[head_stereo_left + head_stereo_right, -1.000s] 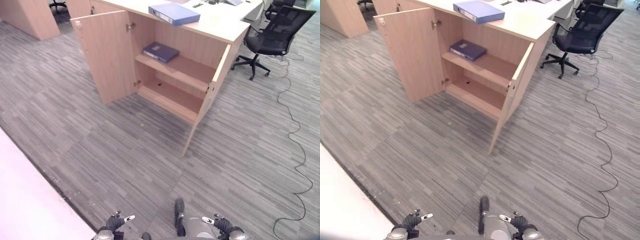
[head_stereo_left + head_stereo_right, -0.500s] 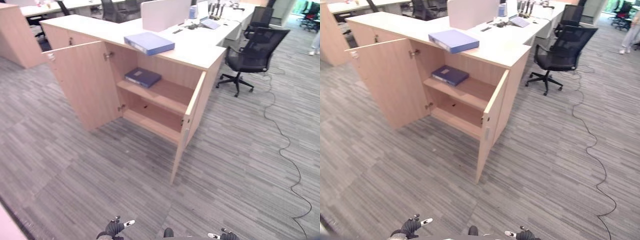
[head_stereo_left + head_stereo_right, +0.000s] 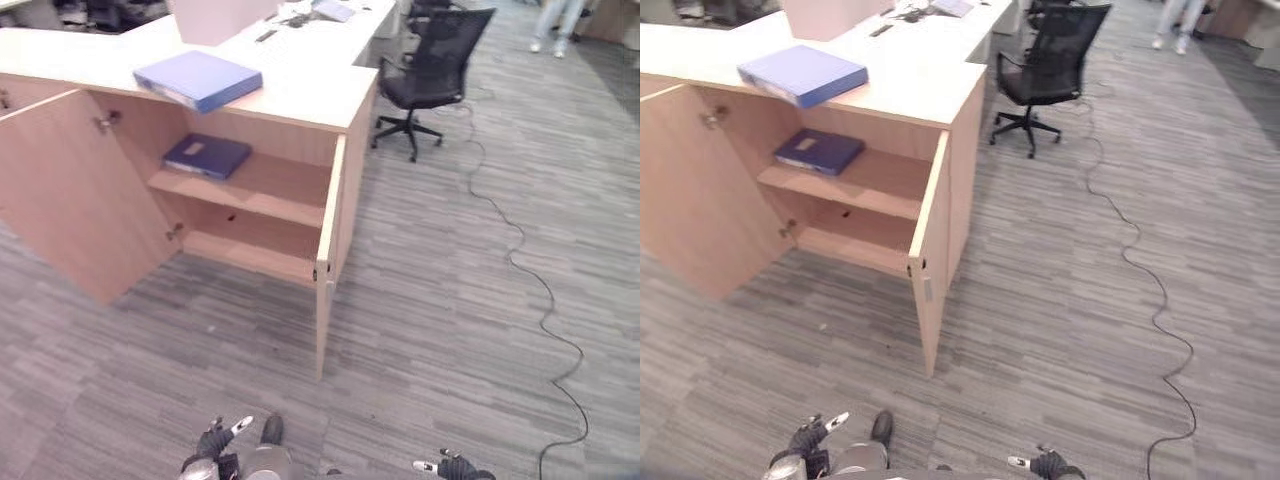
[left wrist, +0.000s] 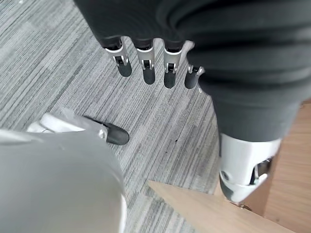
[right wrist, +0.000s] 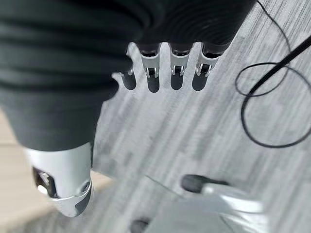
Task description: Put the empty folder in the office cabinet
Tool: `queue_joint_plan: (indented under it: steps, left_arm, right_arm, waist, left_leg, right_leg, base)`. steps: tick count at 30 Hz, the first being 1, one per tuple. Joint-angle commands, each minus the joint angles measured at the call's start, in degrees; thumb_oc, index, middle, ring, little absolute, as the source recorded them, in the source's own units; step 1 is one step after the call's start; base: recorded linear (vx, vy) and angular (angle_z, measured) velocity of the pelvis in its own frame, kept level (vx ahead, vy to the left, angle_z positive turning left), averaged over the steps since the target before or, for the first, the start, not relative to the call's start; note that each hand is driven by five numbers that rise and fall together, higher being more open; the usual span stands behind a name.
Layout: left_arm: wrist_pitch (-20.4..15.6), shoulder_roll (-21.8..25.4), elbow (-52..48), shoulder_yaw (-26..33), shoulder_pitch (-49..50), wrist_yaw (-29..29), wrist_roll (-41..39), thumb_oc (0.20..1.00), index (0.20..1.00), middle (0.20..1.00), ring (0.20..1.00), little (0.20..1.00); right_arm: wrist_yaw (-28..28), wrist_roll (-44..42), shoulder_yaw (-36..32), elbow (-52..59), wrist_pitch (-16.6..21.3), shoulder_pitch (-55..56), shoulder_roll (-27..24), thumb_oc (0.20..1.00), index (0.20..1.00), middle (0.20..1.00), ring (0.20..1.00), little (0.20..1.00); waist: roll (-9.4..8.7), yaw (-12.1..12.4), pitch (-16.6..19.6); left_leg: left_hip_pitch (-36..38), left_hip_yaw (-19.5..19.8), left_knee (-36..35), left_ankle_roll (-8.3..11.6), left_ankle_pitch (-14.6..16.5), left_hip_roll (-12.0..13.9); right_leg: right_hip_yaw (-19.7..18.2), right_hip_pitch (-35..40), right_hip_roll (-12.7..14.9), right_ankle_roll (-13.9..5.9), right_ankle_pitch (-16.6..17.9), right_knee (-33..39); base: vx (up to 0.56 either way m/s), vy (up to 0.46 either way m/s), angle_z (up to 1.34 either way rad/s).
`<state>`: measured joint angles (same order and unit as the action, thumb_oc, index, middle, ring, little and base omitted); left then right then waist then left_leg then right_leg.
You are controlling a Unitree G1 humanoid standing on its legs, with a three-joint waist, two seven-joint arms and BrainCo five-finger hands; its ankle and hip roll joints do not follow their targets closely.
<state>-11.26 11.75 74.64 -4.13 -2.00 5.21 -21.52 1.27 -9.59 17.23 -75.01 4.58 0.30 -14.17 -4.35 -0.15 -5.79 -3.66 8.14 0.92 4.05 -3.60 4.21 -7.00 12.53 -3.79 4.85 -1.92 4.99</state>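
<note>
Both hands, the left hand (image 4: 146, 63) and the right hand (image 5: 165, 73), are held open and empty above the floor (image 3: 450, 300). Well ahead of them, one folder (image 3: 198, 79) is laid on the counter (image 3: 300, 90), and another folder (image 3: 207, 156) on the open cabinet's (image 3: 250, 200) shelf.

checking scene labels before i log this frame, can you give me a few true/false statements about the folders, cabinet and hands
1. A blue folder lies on the cabinet top. True.
2. Both cabinet doors are closed. False: both stand open.
3. A darker folder lies on the upper shelf. True.
4. The left hand holds a folder. False: it hangs open and empty, as does the right hand.
5. An office chair stands beyond the cabinet. True.
</note>
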Motion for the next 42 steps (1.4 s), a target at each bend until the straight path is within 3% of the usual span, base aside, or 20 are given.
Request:
queue_joint_plan:
  steps: [1, 12, 15, 18, 20, 21, 22, 24, 26, 31, 32, 33, 34, 35, 36, 41, 42]
  left_arm:
    - [-1.4, 1.3, 0.0, -0.3, -0.4, 0.2, 0.3, 1.0, 1.0, 1.0, 1.0, 1.0]
    - [-1.6, 1.4, -1.1, -0.9, -0.1, 0.2, 2.3, 1.0, 1.0, 1.0, 1.0, 1.0]
    - [-1.6, 1.5, -1.9, -4.3, -0.7, -0.2, 6.5, 1.0, 1.0, 1.0, 1.0, 1.0]
    - [-1.9, 2.2, -3.4, -6.7, -1.3, -0.1, 9.6, 1.0, 1.0, 1.0, 1.0, 1.0]
    - [-1.5, 1.7, -2.9, -8.6, -1.8, 0.5, 10.5, 1.0, 1.0, 1.0, 1.0, 1.0]
    - [-1.6, 1.3, -3.6, -8.6, -1.5, 0.7, 10.3, 1.0, 1.0, 1.0, 1.0, 1.0]
    - [-1.6, 1.3, -3.6, -8.6, -1.5, 0.7, 10.3, 1.0, 1.0, 1.0, 1.0, 1.0]
    - [-1.5, 1.0, -3.4, -8.1, -1.1, 0.2, 9.5, 1.0, 1.0, 1.0, 1.0, 1.0]
    - [-0.6, 1.0, -3.1, -7.7, -0.2, -1.0, 10.5, 1.0, 1.0, 1.0, 1.0, 1.0]
    - [0.0, 1.0, -2.2, -6.8, 0.9, -2.0, 10.6, 1.0, 1.0, 1.0, 1.0, 1.0]
    - [0.1, 1.3, -1.6, -6.3, 1.2, -2.1, 10.9, 1.0, 1.0, 1.0, 1.0, 1.0]
    - [-0.2, 1.5, -1.7, -6.0, 1.5, -1.9, 10.8, 1.0, 1.0, 1.0, 1.0, 1.0]
    - [-0.2, 1.5, -1.7, -6.0, 1.5, -1.9, 10.8, 1.0, 1.0, 1.0, 1.0, 1.0]
    - [-0.4, 1.3, -1.9, -5.7, 1.6, -1.9, 10.6, 1.0, 1.0, 1.0, 1.0, 1.0]
    - [-0.4, 1.4, -2.0, -5.5, 1.6, -1.7, 10.1, 1.0, 1.0, 1.0, 1.0, 1.0]
    - [-0.5, 1.0, -2.6, -4.9, 1.7, -1.8, 8.6, 1.0, 1.0, 1.0, 1.0, 1.0]
    - [-0.5, 0.8, -2.5, -4.8, 1.6, -1.8, 8.2, 1.0, 1.0, 1.0, 1.0, 1.0]
  right_arm:
    - [0.3, -0.4, -2.0, -1.4, 0.5, 0.2, -0.1, 1.0, 1.0, 1.0, 1.0, 1.0]
    - [-0.5, 0.5, -2.5, -1.6, -0.2, 0.0, 0.4, 1.0, 1.0, 1.0, 1.0, 1.0]
    - [-0.3, 0.2, -4.0, -1.1, -0.5, -1.2, -0.8, 1.0, 1.0, 1.0, 1.0, 1.0]
    - [0.0, 0.4, -4.0, -0.1, -0.5, -1.7, -1.3, 1.0, 1.0, 1.0, 1.0, 1.0]
    - [2.7, 0.5, -2.5, -1.7, -1.1, -6.6, 1.4, 1.0, 1.0, 1.0, 1.0, 1.0]
    - [1.4, 0.7, -3.0, -1.4, -0.9, -5.7, 0.7, 1.0, 1.0, 1.0, 1.0, 1.0]
    - [1.4, 0.7, -3.0, -1.3, -0.9, -5.7, 0.7, 1.0, 1.0, 1.0, 1.0, 1.0]
    - [1.9, 1.3, -3.6, -0.9, -0.8, -6.1, 0.4, 1.0, 1.0, 1.0, 1.0, 1.0]
    - [2.1, 1.0, -2.8, -0.6, -0.5, -7.1, 0.8, 1.0, 1.0, 1.0, 1.0, 1.0]
    - [2.0, 0.2, -3.1, -0.8, -0.2, -6.8, 1.2, 1.0, 1.0, 1.0, 1.0, 1.0]
    - [1.9, -0.2, -3.1, -1.0, 0.1, -6.0, 1.5, 1.0, 1.0, 1.0, 1.0, 1.0]
    - [2.3, -0.4, -2.9, -1.4, 0.2, -5.4, 1.4, 1.0, 1.0, 1.0, 1.0, 1.0]
    - [2.3, -0.4, -2.9, -1.4, 0.2, -5.3, 1.5, 1.0, 1.0, 1.0, 1.0, 1.0]
    - [2.8, -0.5, -2.5, -1.9, 0.2, -5.2, 1.4, 1.0, 1.0, 1.0, 1.0, 1.0]
    - [3.0, -0.4, -2.3, -2.2, 0.2, -5.3, 1.5, 1.0, 1.0, 1.0, 1.0, 1.0]
    - [3.5, 0.1, -1.5, -2.4, 0.2, -5.1, 1.1, 1.0, 1.0, 1.0, 1.0, 1.0]
    - [3.4, -0.2, -1.6, -2.2, 0.3, -5.2, 0.7, 1.0, 1.0, 1.0, 1.0, 1.0]
  waist:
    - [-0.17, 1.2, 1.9]
    - [0.14, 1.2, 3.2]
    - [1.33, 0.5, 3.3]
    - [2.6, -0.4, 2.9]
    - [3.29, 0.5, 2.9]
    - [4.99, 1.6, 2.6]
    - [5.0, 1.6, 2.6]
    - [6.27, 2.6, 1.6]
    - [6.23, 3.3, -0.2]
    - [5.36, 4.5, 0.2]
    - [4.09, 4.5, 1.2]
    - [2.86, 5.2, 2.0]
    - [2.86, 5.3, 2.1]
    - [2.32, 6.4, 2.9]
    - [1.94, 6.8, 2.8]
    - [2.09, 7.8, 0.0]
    - [2.31, 8.3, -1.0]
  left_leg:
    - [1.5, -0.7, 0.8, -1.12, 2.3, -0.1]
    - [4.1, -3.9, 0.4, -4.35, 6.5, -3.7]
    - [3.5, -6.1, 1.8, -6.3, 8.4, -6.3]
    - [3.4, -7.3, 1.0, -7.51, 8.7, -7.6]
    - [3.7, -7.6, 0.5, -7.84, 8.7, -8.0]
    - [4.2, -8.5, -1.1, -8.24, 8.5, -8.7]
    - [4.3, -8.4, -1.1, -8.24, 8.5, -8.7]
    - [4.4, -10.2, -1.6, -8.39, 8.1, -9.0]
    - [4.8, -14.2, 0.0, -10.13, 8.5, -9.4]
    - [5.2, -17.1, 0.6, -10.38, 9.4, -10.1]
    - [3.9, -18.8, 1.3, -10.18, 8.9, -10.5]
    - [0.8, -21.0, 2.5, -9.15, 7.5, -10.0]
    - [0.7, -21.1, 2.6, -9.1, 7.5, -9.9]
    - [-2.5, -23.3, 3.0, -8.13, 6.0, -9.1]
    - [-4.1, -23.8, 3.8, -7.56, 5.1, -8.4]
    - [-9.8, -23.2, 10.4, -4.6, 1.9, -4.6]
    - [-11.6, -20.8, 13.2, -3.81, 0.8, -4.4]
  right_leg:
    - [5.5, -4.7, 5.0, -5.52, -3.4, -5.0]
    - [4.0, -5.2, 10.1, -10.1, -2.6, -6.1]
    - [2.3, -8.0, 13.3, -12.63, -1.1, -7.5]
    - [0.6, -11.1, 14.6, -13.48, 0.6, -8.5]
    - [1.6, -11.7, 15.2, -13.35, 0.9, -8.8]
    - [8.7, -14.0, 17.1, -12.54, 1.7, -11.1]
    - [8.8, -13.9, 17.1, -12.54, 1.7, -11.1]
    - [21.1, -15.1, 19.7, -10.85, 0.8, -15.9]
    - [26.2, -15.1, 18.9, -10.24, -2.9, -27.9]
    - [29.9, -11.4, 18.9, -10.9, -5.5, -33.2]
    - [28.1, -9.1, 15.9, -11.47, -6.2, -30.3]
    - [26.4, -5.2, 12.7, -10.48, -9.0, -22.1]
    - [26.4, -5.2, 12.6, -10.41, -8.9, -21.9]
    - [25.9, -2.9, 10.1, -9.27, -10.2, -13.2]
    - [25.0, -2.5, 8.7, -8.58, -10.3, -10.8]
    - [23.4, -2.4, 5.8, -6.09, -9.3, -7.2]
    - [23.0, -2.7, 5.2, -5.39, -9.2, -7.3]
  base:
    - [0.13, 0.144, -0.04]
    - [0.06, 0.153, -0.17]
    - [-0.03, 0.311, -0.23]
    - [-0.07, 0.323, -0.32]
    - [-0.07, 0.273, -0.4]
    - [-0.06, 0.188, -0.64]
    - [-0.11, 0.282, -0.67]
    - [-0.14, 0.228, -0.88]
    - [-0.17, 0.212, -0.68]
    - [-0.05, 0.05, -0.54]
    - [-0.13, -0.106, -0.29]
    - [-0.13, -0.109, -0.25]
    - [-0.23, -0.186, -0.45]
    - [-0.23, -0.157, -0.7]
    - [-0.23, -0.156, -0.76]
    - [-0.26, -0.13, -0.27]
    - [-0.23, -0.049, -0.21]
